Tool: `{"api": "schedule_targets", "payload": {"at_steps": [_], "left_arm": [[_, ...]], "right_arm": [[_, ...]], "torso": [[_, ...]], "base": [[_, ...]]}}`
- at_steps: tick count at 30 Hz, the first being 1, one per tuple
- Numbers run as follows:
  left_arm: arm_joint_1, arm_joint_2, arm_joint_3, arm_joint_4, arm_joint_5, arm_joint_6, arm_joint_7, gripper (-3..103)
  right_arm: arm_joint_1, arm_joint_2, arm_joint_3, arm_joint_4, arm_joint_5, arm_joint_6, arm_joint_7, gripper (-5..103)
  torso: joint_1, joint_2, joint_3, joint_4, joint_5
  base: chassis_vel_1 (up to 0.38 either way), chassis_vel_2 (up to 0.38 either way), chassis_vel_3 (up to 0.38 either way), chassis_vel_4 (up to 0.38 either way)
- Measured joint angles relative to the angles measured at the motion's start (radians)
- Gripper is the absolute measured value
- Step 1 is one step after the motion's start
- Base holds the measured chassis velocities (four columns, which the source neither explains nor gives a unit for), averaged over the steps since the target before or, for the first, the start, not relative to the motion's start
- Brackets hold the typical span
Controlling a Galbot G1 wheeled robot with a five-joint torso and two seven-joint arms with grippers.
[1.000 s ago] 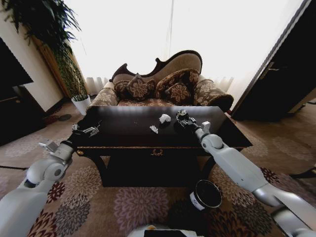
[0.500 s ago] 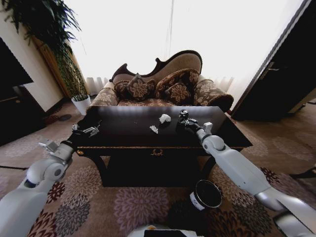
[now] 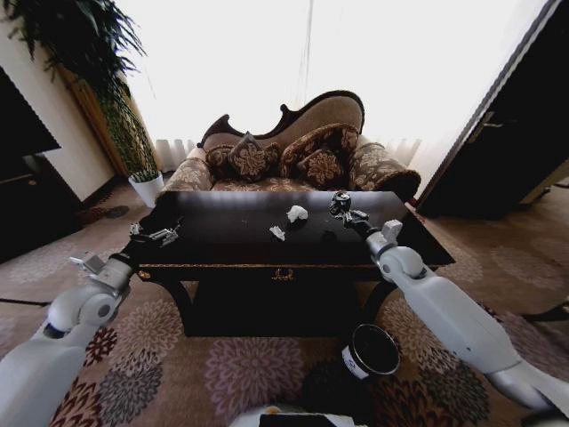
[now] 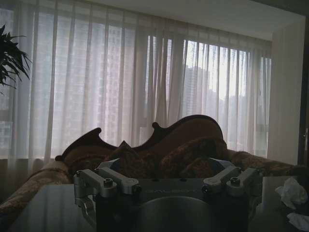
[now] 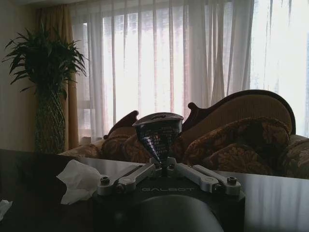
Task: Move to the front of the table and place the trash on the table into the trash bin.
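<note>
**Q:** What is the right gripper doing?

**A:** Its fingers are pinched on a small dark shiny round object, lifted clear above the far right part of the table, the arm reaching in from the near right.

**Q:** And the other arm?

**A:** The left gripper hangs over the table's left end, jaws spread wide with nothing between them.

**Q:** What lies on the surface?

**A:** A wrinkly white paper wad near the middle, left of the right gripper, and a smaller white scrap nearer the front edge. The dark top is glossy and mirrors the window light; a gold emblem marks the front rail.

**Q:** Where is the trash bin?

**A:** On the flowered carpet in front of the table, below the right arm, mouth open, white label showing.

**Q:** The room?

**A:** A patterned brown sofa stands behind the table under bright sheer curtains; a tall plant and white pot sit far left.
</note>
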Motion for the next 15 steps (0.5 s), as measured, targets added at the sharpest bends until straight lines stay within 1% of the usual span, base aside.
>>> {"api": "schedule_targets", "payload": {"at_steps": [1,3,4,5,7,9,10,12,15], "left_arm": [[0.000,0.000,0.000,0.000,0.000,0.000,0.000,100],[0.000,0.000,0.000,0.000,0.000,0.000,0.000,100],[0.000,0.000,0.000,0.000,0.000,0.000,0.000,100],[0.000,0.000,0.000,0.000,0.000,0.000,0.000,100],[0.000,0.000,0.000,0.000,0.000,0.000,0.000,100],[0.000,0.000,0.000,0.000,0.000,0.000,0.000,100],[0.000,0.000,0.000,0.000,0.000,0.000,0.000,100],[0.000,0.000,0.000,0.000,0.000,0.000,0.000,100],[0.000,0.000,0.000,0.000,0.000,0.000,0.000,100]], "right_arm": [[-0.070,-0.006,0.057,0.041,-0.001,-0.004,0.003,0],[-0.162,-0.008,0.143,0.091,-0.010,-0.010,0.010,0],[-0.162,-0.008,0.143,0.091,-0.010,-0.010,0.010,0],[-0.185,-0.007,0.167,0.104,-0.013,-0.011,0.013,0],[-0.274,0.009,0.252,0.149,-0.021,-0.014,0.020,0],[-0.322,0.022,0.300,0.174,-0.022,-0.015,0.022,0],[-0.322,0.022,0.300,0.174,-0.022,-0.015,0.022,0],[-0.417,0.057,0.387,0.222,-0.028,-0.014,0.024,0],[-0.521,0.110,0.481,0.275,-0.060,-0.001,0.016,0]], "torso": [[0.000,0.000,0.000,-0.0004,0.0000],[0.000,0.000,0.000,-0.0006,0.0001],[0.000,0.000,0.000,-0.0006,0.0001],[0.000,0.000,0.000,-0.0006,0.0000],[0.000,0.000,0.000,-0.0002,0.0000],[0.000,0.000,0.000,-0.0001,0.0001],[0.000,0.000,0.000,-0.0001,0.0001],[0.000,0.000,0.000,0.0000,-0.0001],[0.000,0.000,0.000,-0.0002,-0.0003]], "base": [[0.000,0.000,0.000,0.000],[0.000,0.000,0.000,0.000],[0.000,0.000,0.000,0.000],[0.000,0.000,0.000,0.000],[0.000,0.000,0.000,0.000],[0.000,0.000,0.000,0.000],[0.000,0.000,0.000,0.000],[0.000,0.000,0.000,0.000],[0.000,0.000,0.000,0.000]]}}
